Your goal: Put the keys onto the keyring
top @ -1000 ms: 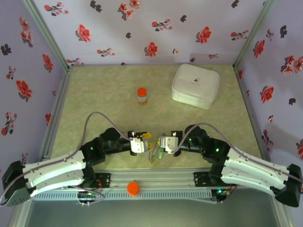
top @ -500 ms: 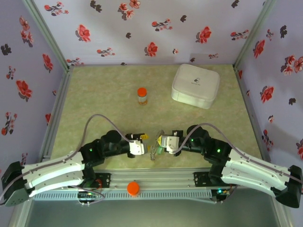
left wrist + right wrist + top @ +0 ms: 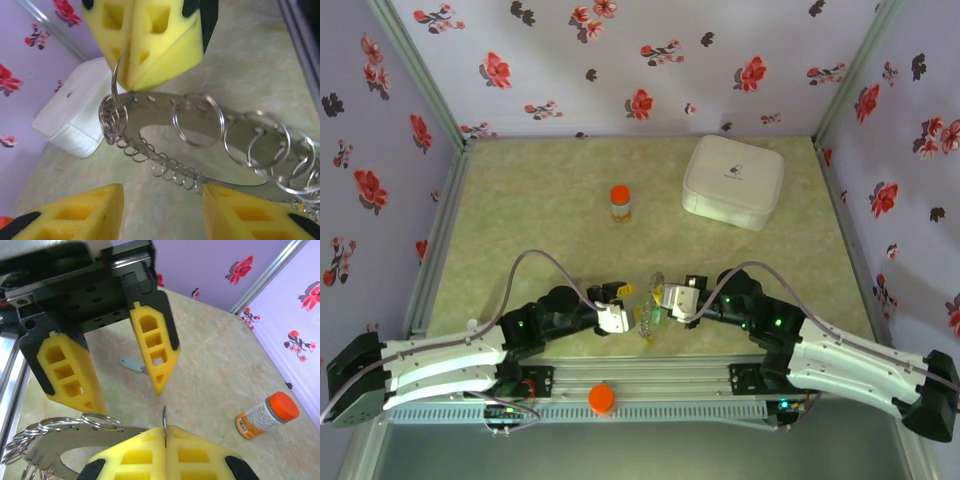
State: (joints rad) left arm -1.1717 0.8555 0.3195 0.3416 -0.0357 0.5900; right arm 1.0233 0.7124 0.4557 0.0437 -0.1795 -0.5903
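Purple walls (image 3: 570, 60) with red flowers box in a pale green table (image 3: 520, 220), so that's the setup. From the top camera, a small bottle (image 3: 620, 203) with an orange cap stands mid-table, with a white box (image 3: 733, 181) well off to its right. Both arms reach in toward the near edge. The left end effector (image 3: 626, 306) and right end effector (image 3: 656, 300) sit close together, with the keyring (image 3: 644, 322) between them. It's too small here to make out any details.

The left wrist camera is way clearer. The left end effector (image 3: 161, 190) has its yellow pads (image 3: 75, 212) spread wide apart at the bottom of the shot and isn't holding anything. Right in front of it is the keyring (image 3: 200, 135), a flat grey strip with a row of holes. It has big split rings threaded through it and a fringe of little coils along one edge. Up top, the right end effector (image 3: 131, 82) is pressed together on a thin wire loop (image 3: 116, 75), which hangs off the end of the keyring. The box (image 3: 75, 120) is behind.

Right wrist camera shows the same pinch from the other side. The right end effector (image 3: 165, 432) is clamped on the wire loop (image 3: 164, 421), and the keyring (image 3: 65, 432) trails off to the lower left. The left end effector (image 3: 129, 399) faces it, spread open. A teal-headed key (image 3: 131, 364) lies flat on the table (image 3: 210, 365) behind those fingers, apart from the keyring. The bottle (image 3: 265, 415) is off to the right.
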